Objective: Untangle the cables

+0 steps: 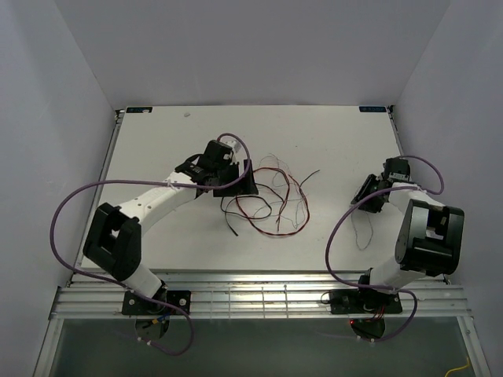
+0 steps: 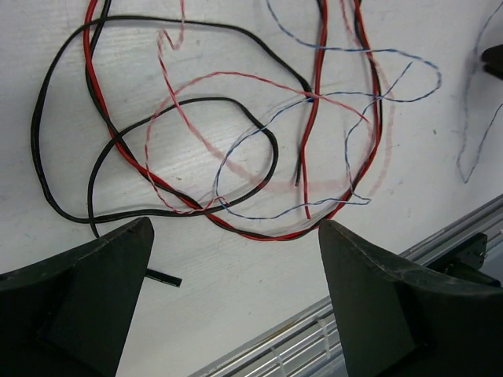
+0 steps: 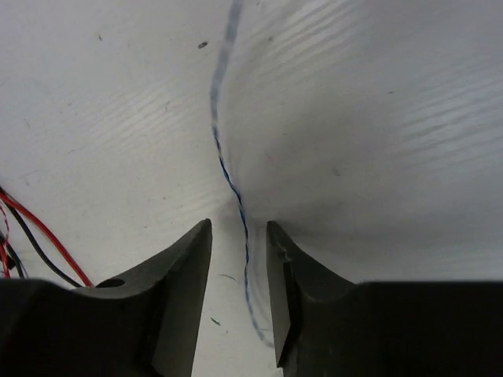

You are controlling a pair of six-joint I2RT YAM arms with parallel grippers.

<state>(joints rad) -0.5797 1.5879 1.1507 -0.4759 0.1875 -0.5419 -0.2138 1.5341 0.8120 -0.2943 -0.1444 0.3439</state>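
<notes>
The tangled cables (image 1: 271, 200) lie mid-table: a red one (image 2: 102, 102), black ones (image 2: 47, 94), a pale pink twisted one (image 2: 169, 102) and a blue-grey one (image 2: 393, 98), looped over each other. My left gripper (image 1: 242, 182) hovers at the tangle's left edge, open and empty; in the left wrist view (image 2: 236, 228) its jaws stand wide apart. Another thin blue-grey wire (image 3: 220, 141) lies apart on the right (image 1: 361, 228). My right gripper (image 1: 364, 196) is low over it, and the wire runs through the narrow gap between its jaws (image 3: 238, 228), untouched.
A ribbed metal rail (image 1: 259, 294) runs along the table's near edge, also in the left wrist view (image 2: 330, 314). White walls enclose the table (image 1: 157, 141) on three sides. Purple arm hoses (image 1: 63, 212) arc beside each arm.
</notes>
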